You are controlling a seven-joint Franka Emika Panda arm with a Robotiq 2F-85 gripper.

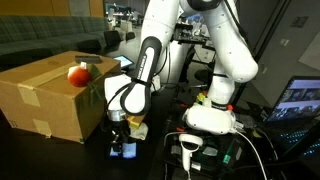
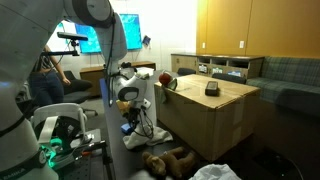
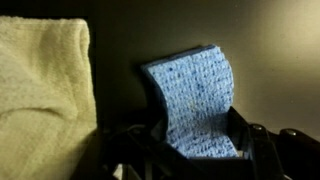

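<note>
The end effector [image 3: 196, 150] is pinching a blue sponge [image 3: 194, 92]. Its jaws are standing partly drawn in, one on each side of the sponge's lower end. In the wrist view the sponge is rising out from between the jaws and bending in a soft curve, its speckled face turning toward the camera. Just to the left of the end effector in that view, a pale yellow towel [image 3: 40, 90] is lying in folds. It is near the sponge but not touching it, with a dark gap showing between them. Whatever is lying under the sponge is too dark to make out.

In both exterior views the arm is reaching down low. The end effector [image 1: 120, 124] is pointing downward, with the blue sponge [image 1: 122, 149] sitting directly beneath it at its tips; the same pair is showing from another side, end effector [image 2: 130, 106] above sponge [image 2: 130, 126]. A cardboard box [image 1: 45, 100] is standing close beside the end effector, its top rising above the end effector's height. On the box top, above the end effector and off to one side, a red round thing [image 1: 77, 73] is resting near the edge. In an exterior view a small dark thing [image 2: 212, 88] is lying farther along the box top, well apart from the end effector. On the table [image 2: 275, 160], lower than the end effector, a brown stuffed toy [image 2: 165, 160] is lying.
</note>
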